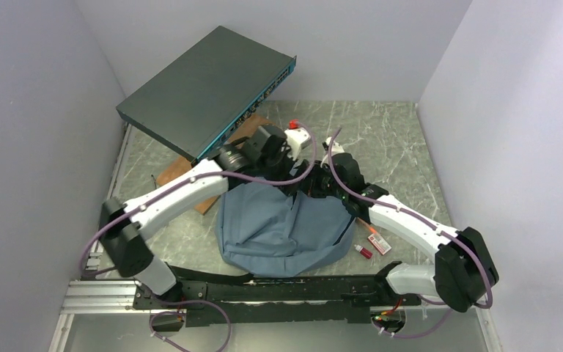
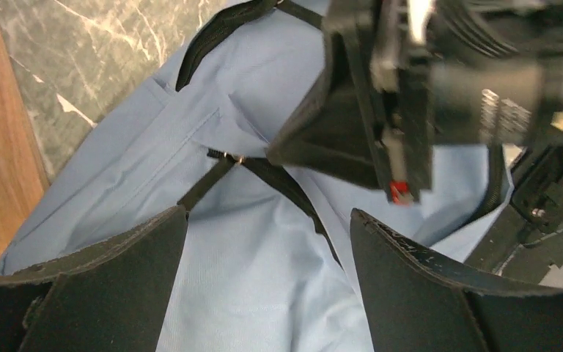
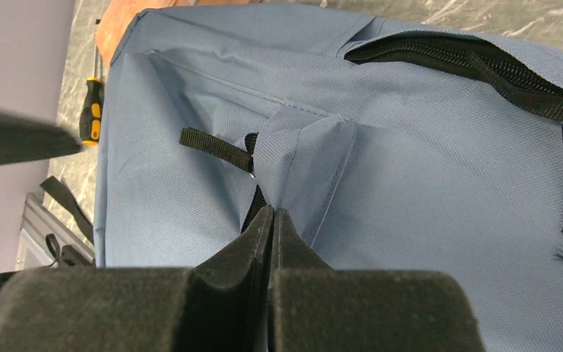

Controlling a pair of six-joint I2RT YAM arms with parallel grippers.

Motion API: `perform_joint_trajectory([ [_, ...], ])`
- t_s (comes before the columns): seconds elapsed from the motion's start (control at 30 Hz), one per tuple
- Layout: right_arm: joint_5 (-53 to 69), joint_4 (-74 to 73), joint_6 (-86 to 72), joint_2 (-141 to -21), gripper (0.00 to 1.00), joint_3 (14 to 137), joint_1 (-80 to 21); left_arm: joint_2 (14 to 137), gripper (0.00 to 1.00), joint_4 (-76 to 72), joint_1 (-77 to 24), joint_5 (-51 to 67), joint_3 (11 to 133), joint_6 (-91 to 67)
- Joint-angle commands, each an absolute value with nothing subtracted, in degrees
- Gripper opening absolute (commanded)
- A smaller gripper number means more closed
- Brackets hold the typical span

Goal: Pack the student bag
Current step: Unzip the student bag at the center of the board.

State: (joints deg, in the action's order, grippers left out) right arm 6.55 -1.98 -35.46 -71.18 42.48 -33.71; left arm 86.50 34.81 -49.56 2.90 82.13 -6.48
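1. The student bag (image 1: 278, 227) lies slumped at the middle of the table (image 1: 403, 147), towards its near edge and just beyond the arms' base rail.
2. I have little room at the far-left corner. A dark grey metal box (image 1: 205, 88) sits tilted there over a wooden board (image 1: 178, 170), with the left wall close beside it.
3. Bare marble shows along the far edge and in the far-right corner.
4. A small red-capped bottle (image 1: 364, 251) and a flat packet (image 1: 379, 243) lie just beside the bag's right edge.
5. My left arm reaches in from the near-left corner, elbow bent, wrist over the bag's far part. The left gripper (image 2: 267, 235) is released, its fingers spread wide above the fabric and a black strap (image 2: 278, 183).
6. My right arm folds inward from the near-right corner, with its wrist crowding the left one. The right gripper (image 3: 272, 214) is clenched, pinching a raised fold of the bag's fabric.
7. On the right wrist view, a screwdriver (image 3: 92, 110) lies on the table past the bag's side.
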Motion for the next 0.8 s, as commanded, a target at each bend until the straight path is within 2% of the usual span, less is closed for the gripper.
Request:
perform_joint_trajectory([
  [0.0, 10.04, 0.94, -34.08, -68.83, 0.0, 40.47, -32.19, 94.01, 0.88, 42.1, -48.88, 4.42, 88.19, -3.13],
  [0.2, 12.3, 2.54, -33.88, -68.34, 0.0, 39.1, -30.84, 98.93, 0.91, 41.38, -47.68, 4.23, 89.65, -1.19],
  [0.3, 13.03, 2.61, -33.84, -68.29, 0.0, 38.67, -30.51, 100.71, 0.9, 42.56, -47.27, 3.49, 90.62, -0.67],
  [0.47, 14.16, 3.08, -34.47, -69.18, 0.0, 38.48, -30.24, 100.81, 0.74, 41.05, -47.22, 3.4, 90.28, -0.7],
  [0.67, 14.51, 3.5, -35.09, -69.41, 0.0, 38.82, -30.23, 101.17, 0.66, 39.53, -46.96, 4.19, 90.69, 1.79],
  [0.77, 14.07, 2.73, -34.82, -69.53, 0.0, 39.18, -30.23, 102.6, 0.55, 40.95, -46.84, 4.02, 92.51, 2.31],
])
